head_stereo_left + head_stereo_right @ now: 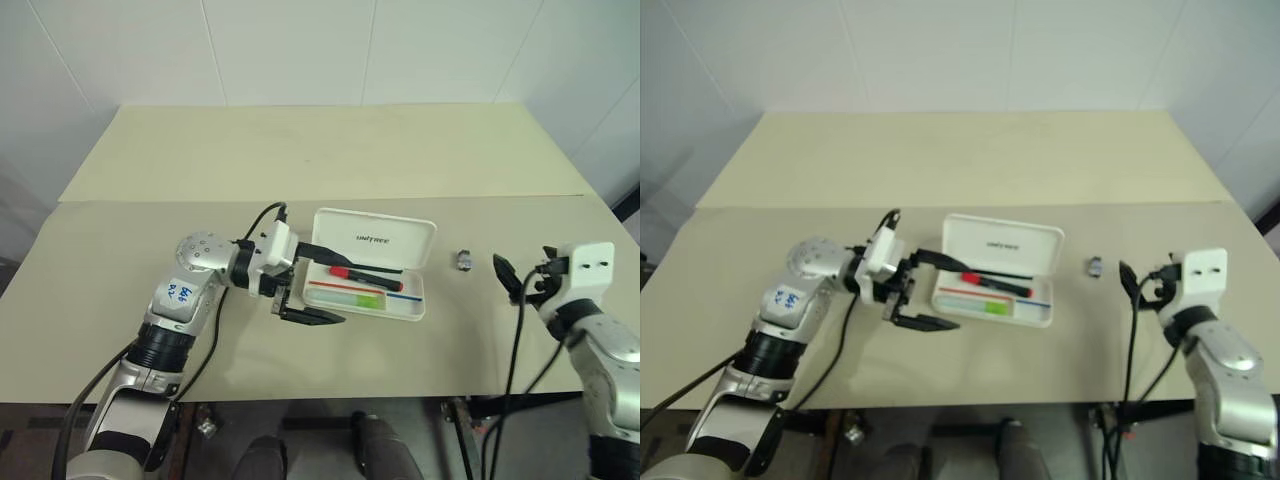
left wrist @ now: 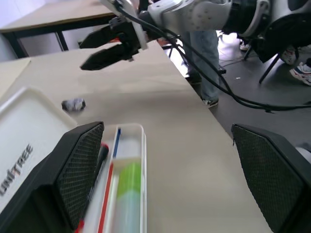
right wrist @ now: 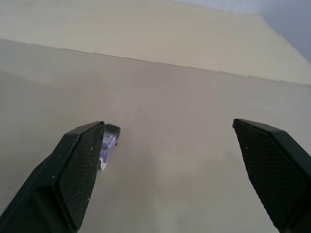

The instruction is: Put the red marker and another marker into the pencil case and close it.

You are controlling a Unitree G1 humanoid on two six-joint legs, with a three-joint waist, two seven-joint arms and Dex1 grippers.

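Note:
The white pencil case (image 1: 414,308) lies open in the middle of the table, its lid (image 1: 375,238) standing up at the back. A light green marker (image 1: 357,298) lies flat in the tray. The red marker (image 1: 343,270) with its black end lies slantwise over the tray. My left gripper (image 1: 335,290) is open at the case's left end, one finger over the hinge side, the other in front of the tray. In the left wrist view the green marker (image 2: 129,194) shows between its fingers. My right gripper (image 1: 515,278) hangs open and empty at the table's right.
A small grey-blue object (image 1: 463,260) lies on the table between the case and my right gripper, and sits beside one finger in the right wrist view (image 3: 109,141). A person's legs (image 2: 204,48) stand past the table's edge.

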